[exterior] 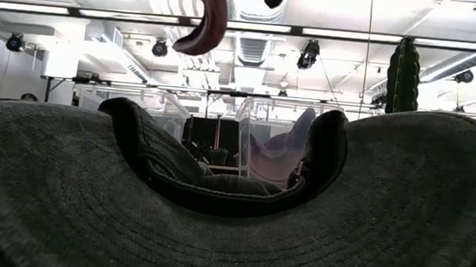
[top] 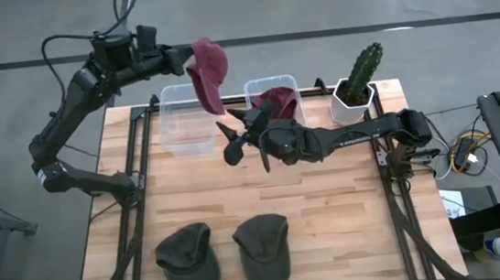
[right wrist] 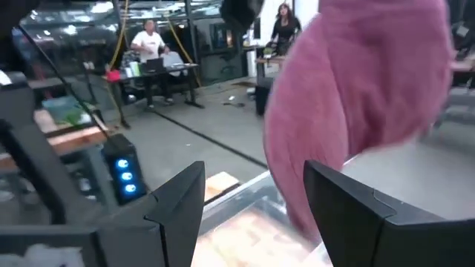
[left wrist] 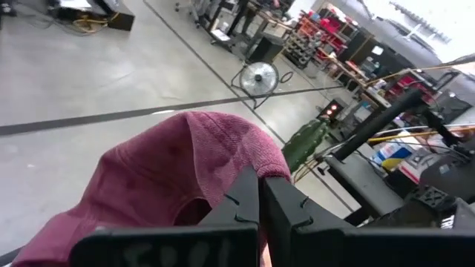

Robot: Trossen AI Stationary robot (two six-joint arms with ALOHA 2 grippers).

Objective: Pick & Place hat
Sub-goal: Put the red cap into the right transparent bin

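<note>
A maroon hat [top: 209, 70] hangs in the air over the left clear bin [top: 184, 119], with my left gripper [top: 189, 58] shut on it at the table's far left. In the left wrist view the hat [left wrist: 171, 170] fills the space ahead of the shut fingers. My right gripper [top: 234, 140] stands open near the table's middle, just on the near side of the hanging hat and apart from it. The right wrist view shows the hat [right wrist: 356, 96] beyond its spread fingers. A second maroon hat [top: 276, 101] lies in the right clear bin [top: 270, 85]. My left gripper pinches the hat's upper edge [left wrist: 256, 172] between its two shut fingers, at the end opposite the brim. The fingers come at it about level from the table's left. The hat hangs below them, brim [exterior: 203, 22] downward, clear of the bin and the table.
Two dark green hats [top: 188, 256] [top: 262, 247] lie near the table's front edge and fill the low view [exterior: 230, 228]. A cactus in a white pot [top: 358, 82] stands at the far right. People stand in the room behind the table [right wrist: 148, 44].
</note>
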